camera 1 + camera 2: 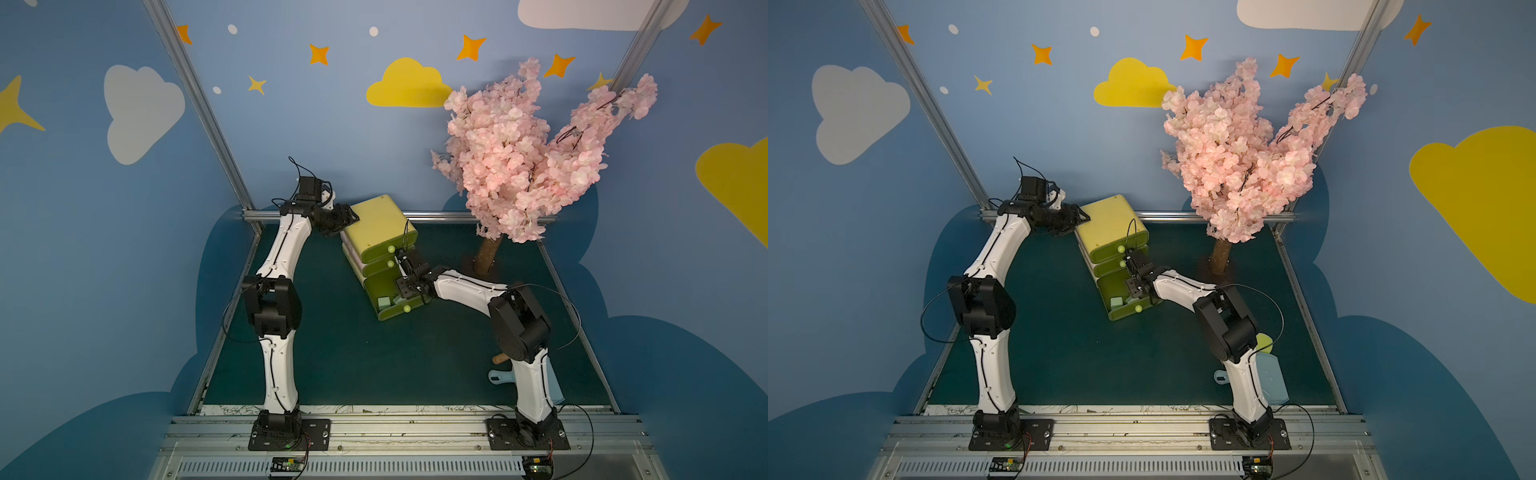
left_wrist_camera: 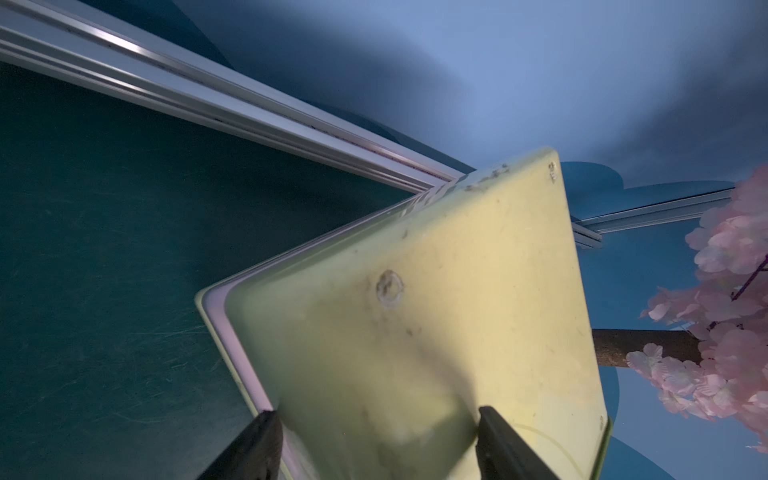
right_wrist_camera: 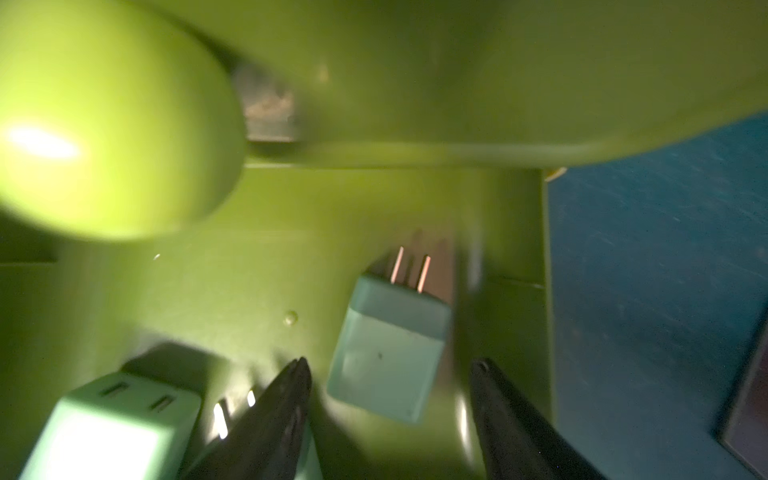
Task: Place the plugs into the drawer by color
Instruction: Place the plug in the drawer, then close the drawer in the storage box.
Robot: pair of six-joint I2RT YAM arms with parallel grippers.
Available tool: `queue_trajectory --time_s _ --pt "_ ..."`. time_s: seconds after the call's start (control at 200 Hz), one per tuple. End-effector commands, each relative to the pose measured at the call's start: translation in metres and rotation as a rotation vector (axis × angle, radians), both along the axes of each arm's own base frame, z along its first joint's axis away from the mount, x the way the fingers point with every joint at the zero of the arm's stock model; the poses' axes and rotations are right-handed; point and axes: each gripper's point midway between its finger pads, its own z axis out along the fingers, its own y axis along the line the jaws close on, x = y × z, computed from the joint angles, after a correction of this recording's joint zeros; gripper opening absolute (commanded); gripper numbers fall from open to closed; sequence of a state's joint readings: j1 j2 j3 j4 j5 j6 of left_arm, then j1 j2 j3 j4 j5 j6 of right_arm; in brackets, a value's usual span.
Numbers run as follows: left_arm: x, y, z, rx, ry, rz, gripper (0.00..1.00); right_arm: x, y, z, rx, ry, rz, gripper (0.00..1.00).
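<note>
Dark green mat under drawer, bottom tray pulled out. Right gripper above tray, jaws apart, grasping nothing; pale plug lies loose below, beside mint plug. Left gripper part-open, empty, on drawer top. Best: lift straight, clear of knob.

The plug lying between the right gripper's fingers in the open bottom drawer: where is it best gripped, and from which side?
Across the two flat side faces of the plug, mid-body, coming down into the drawer from above. It seems to lie flat, prongs pointing away from the right gripper, whose open jaws straddle those faces.
</note>
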State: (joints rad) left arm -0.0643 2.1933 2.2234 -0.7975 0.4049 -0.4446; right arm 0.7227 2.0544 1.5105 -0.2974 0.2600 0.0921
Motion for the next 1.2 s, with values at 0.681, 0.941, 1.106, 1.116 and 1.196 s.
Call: queue_trajectory --time_s 0.681,0.941,1.106,1.116,1.196 --pt "-0.025 0.005 -0.066 0.111 0.206 0.008 0.74 -0.117 -0.016 -0.051 0.088 -0.053 0.021 0.14" --pt "-0.025 0.005 -0.071 0.118 0.213 0.008 0.74 -0.091 -0.001 -0.058 0.123 -0.067 -0.025 0.04" --pt "-0.024 0.007 -0.071 0.12 0.212 0.012 0.74 -0.068 0.014 -0.049 0.168 -0.088 -0.036 0.02" --pt "-0.024 0.007 -0.071 0.12 0.212 0.011 0.74 -0.067 0.015 -0.049 0.171 -0.088 -0.037 0.02" --pt "-0.024 0.006 -0.072 0.118 0.215 0.011 0.74 -0.055 0.022 -0.044 0.207 -0.082 -0.05 0.02"
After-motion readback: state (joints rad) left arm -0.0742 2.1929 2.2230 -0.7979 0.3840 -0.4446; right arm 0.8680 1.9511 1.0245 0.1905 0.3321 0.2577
